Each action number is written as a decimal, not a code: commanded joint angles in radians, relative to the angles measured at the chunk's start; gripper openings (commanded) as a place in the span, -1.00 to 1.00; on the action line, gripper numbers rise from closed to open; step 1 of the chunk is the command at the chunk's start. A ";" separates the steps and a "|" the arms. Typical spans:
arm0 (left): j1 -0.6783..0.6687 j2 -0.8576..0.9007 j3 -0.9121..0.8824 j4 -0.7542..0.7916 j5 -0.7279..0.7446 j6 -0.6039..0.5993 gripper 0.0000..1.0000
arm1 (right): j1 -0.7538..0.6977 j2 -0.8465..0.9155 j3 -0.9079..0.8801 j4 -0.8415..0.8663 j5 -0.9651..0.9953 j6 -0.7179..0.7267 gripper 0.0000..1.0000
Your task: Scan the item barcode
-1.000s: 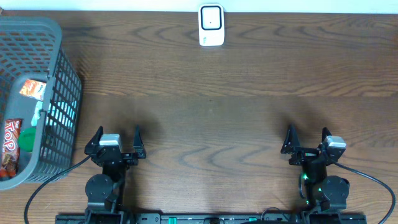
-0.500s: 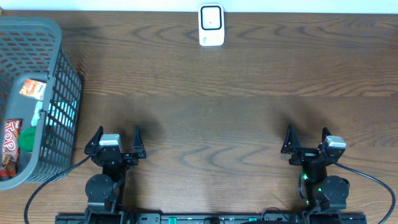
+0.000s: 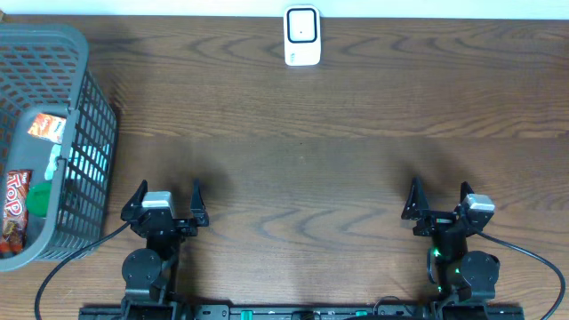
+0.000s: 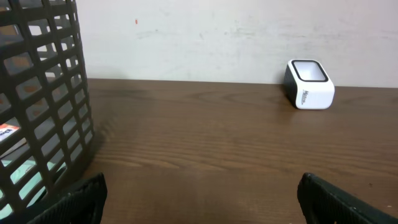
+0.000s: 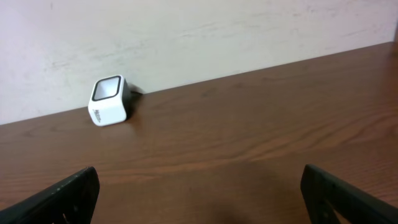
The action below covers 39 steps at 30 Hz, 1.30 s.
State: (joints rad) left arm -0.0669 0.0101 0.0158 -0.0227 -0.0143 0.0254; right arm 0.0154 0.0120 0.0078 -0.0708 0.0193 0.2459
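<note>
- Near edge, 7 o'clock: left gripper [image 3: 169, 188] has its jaws spread wide with nothing between them.
- Near edge, 5 o'clock: right gripper [image 3: 439, 190] is the same, fingers well apart and empty.
- Bare table [image 3: 302, 178] lies between the arms and everything else. No item is out yet.
- 9 o'clock: grey mesh basket [image 3: 92, 107] holds the items, a red packet [image 3: 13, 206], an orange packet [image 3: 46, 126] and something green [image 3: 40, 197]. No barcode is visible from here.
- Risk: the basket wall is tall and sits just beside the left arm. A finger dipping in could snag the mesh and drag or tip the basket.
- Risk: a thin wrapper may slip from the pinch.
- 12 o'clock, far edge: white scanner [image 3: 302, 37], well apart from the basket.
- Risk: after a long carry the packet may arrive barcode-away or crumpled, so there is no read. The scanner also looks small and light, and a low approach could knock it.
</note>
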 commanded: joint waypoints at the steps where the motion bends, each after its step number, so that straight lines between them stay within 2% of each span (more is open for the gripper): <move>1: 0.005 -0.006 -0.012 -0.048 -0.031 -0.008 0.96 | 0.005 -0.006 -0.002 -0.002 0.009 0.011 0.98; 17: 0.005 -0.006 -0.012 -0.047 -0.034 -0.005 0.96 | 0.005 -0.006 -0.002 -0.003 0.009 0.011 0.99; 19: 0.005 -0.006 -0.012 -0.005 -0.048 0.005 0.96 | 0.005 -0.006 -0.002 -0.002 0.009 0.011 0.99; 24: 0.005 -0.006 -0.005 -0.013 0.093 -0.024 0.95 | 0.005 -0.006 -0.002 -0.002 0.009 0.011 0.99; 27: 0.005 0.012 0.051 -0.114 0.135 -0.069 0.96 | 0.005 -0.006 -0.002 -0.002 0.009 0.011 0.99; 32: 0.005 0.142 0.209 -0.273 0.135 -0.117 0.96 | 0.005 -0.006 -0.002 -0.002 0.009 0.011 0.98; 39: 0.005 0.464 0.503 -0.349 0.141 -0.117 0.95 | 0.005 -0.006 -0.002 -0.002 0.009 0.011 0.99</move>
State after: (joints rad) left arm -0.0662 0.3828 0.4149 -0.3576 0.1070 -0.0784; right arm 0.0154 0.0120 0.0078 -0.0708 0.0193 0.2459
